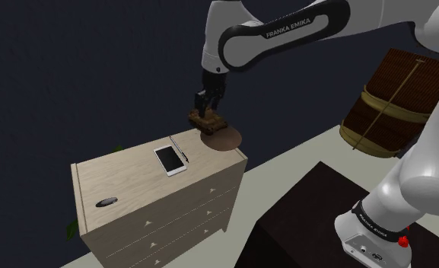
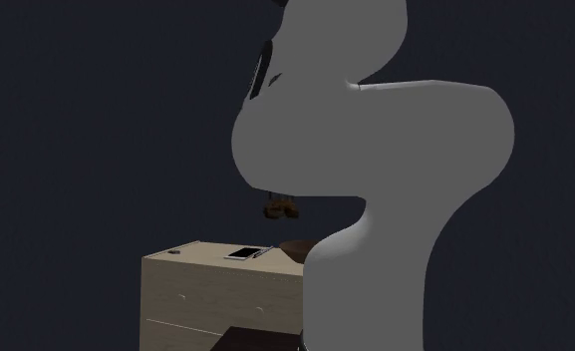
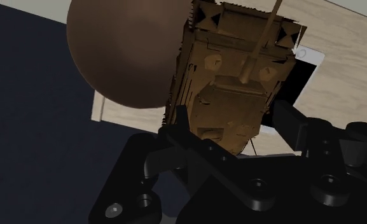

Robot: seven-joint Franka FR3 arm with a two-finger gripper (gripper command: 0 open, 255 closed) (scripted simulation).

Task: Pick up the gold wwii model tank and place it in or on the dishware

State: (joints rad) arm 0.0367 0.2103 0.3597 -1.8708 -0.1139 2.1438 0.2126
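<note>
Two black fingers [image 3: 289,121] of the gripper [image 1: 208,106] clamp the brown tank [image 1: 208,119], held in the air above the edge of a round brown bowl [image 1: 225,138] at the dresser [image 1: 134,194] corner. A phone [image 1: 170,160], a pen [image 1: 179,146] and a small dark object [image 1: 106,202] lie on the same top.

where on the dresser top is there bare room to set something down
The widest bare patch of the dresser top lies between the small dark object and the phone. A narrower strip runs in front of the phone and pen. The bowl corner is crowded: the gripper holds the model tank over its edge.
</note>
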